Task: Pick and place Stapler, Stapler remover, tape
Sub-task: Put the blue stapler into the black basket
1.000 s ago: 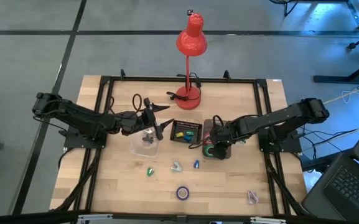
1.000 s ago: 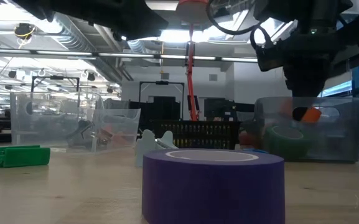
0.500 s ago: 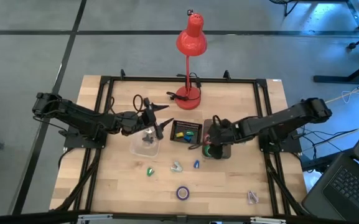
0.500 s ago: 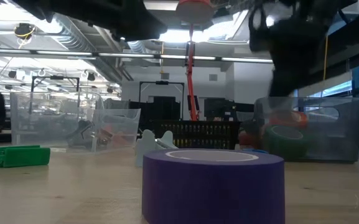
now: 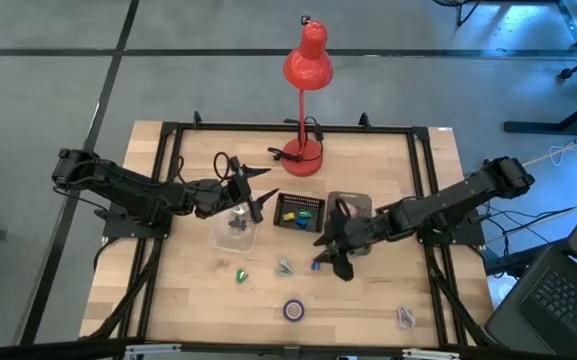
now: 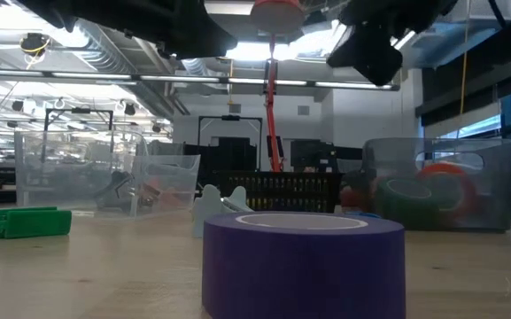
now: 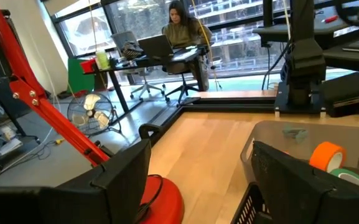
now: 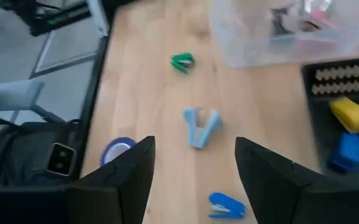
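Note:
A purple tape roll (image 5: 294, 310) lies flat near the table's front edge, large in the low view (image 6: 304, 261). An orange-red tape (image 6: 450, 182) and a green tape (image 6: 406, 199) sit inside a clear bin (image 5: 353, 207). A blue stapler (image 8: 227, 205), a light blue stapler remover (image 8: 201, 127) and a green stapler lie on the wood. My right gripper (image 8: 195, 186) hovers open above the blue stapler (image 5: 316, 264), holding nothing. My left gripper (image 5: 265, 192) waits open above a clear container (image 5: 233, 228).
A black tray (image 5: 300, 212) with small coloured blocks stands between the clear container and the bin. A red desk lamp (image 5: 306, 90) rises at the far middle. A small pink item (image 5: 405, 316) lies at the near right. Bare wood surrounds the purple roll.
My right gripper has let go of the orange-red tape, which now leans inside the clear bin. The gripper has risen out of the bin and swung toward the table's near left, ending over the blue stapler.

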You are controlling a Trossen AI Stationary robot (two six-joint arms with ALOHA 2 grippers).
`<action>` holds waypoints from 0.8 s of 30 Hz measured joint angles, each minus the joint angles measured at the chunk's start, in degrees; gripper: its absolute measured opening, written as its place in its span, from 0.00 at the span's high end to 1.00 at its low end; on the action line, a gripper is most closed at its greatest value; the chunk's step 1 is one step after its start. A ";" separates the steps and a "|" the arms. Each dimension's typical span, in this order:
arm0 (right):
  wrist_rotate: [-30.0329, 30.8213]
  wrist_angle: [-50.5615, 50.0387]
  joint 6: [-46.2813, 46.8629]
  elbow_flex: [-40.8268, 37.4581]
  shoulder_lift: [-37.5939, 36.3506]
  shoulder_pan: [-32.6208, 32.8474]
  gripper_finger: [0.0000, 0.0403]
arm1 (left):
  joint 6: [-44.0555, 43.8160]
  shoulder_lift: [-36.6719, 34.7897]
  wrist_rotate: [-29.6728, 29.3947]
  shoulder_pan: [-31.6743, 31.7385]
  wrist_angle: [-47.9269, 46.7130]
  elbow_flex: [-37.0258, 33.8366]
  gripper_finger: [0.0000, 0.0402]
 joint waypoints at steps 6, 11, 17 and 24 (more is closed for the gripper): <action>0.00 0.79 0.09 0.02 2.91 1.26 0.45 | -0.04 0.00 0.00 0.00 0.02 0.00 0.33; -2.67 0.05 -0.11 0.73 11.19 1.26 0.45 | -0.13 0.00 0.04 -0.02 0.00 0.00 0.33; -4.71 -10.60 -9.81 9.00 19.39 1.27 0.46 | -0.11 0.00 0.09 0.00 -0.02 0.00 0.33; -1.89 -31.82 -19.62 21.68 26.31 1.22 0.50 | -0.11 0.00 0.13 0.00 -0.02 0.00 0.33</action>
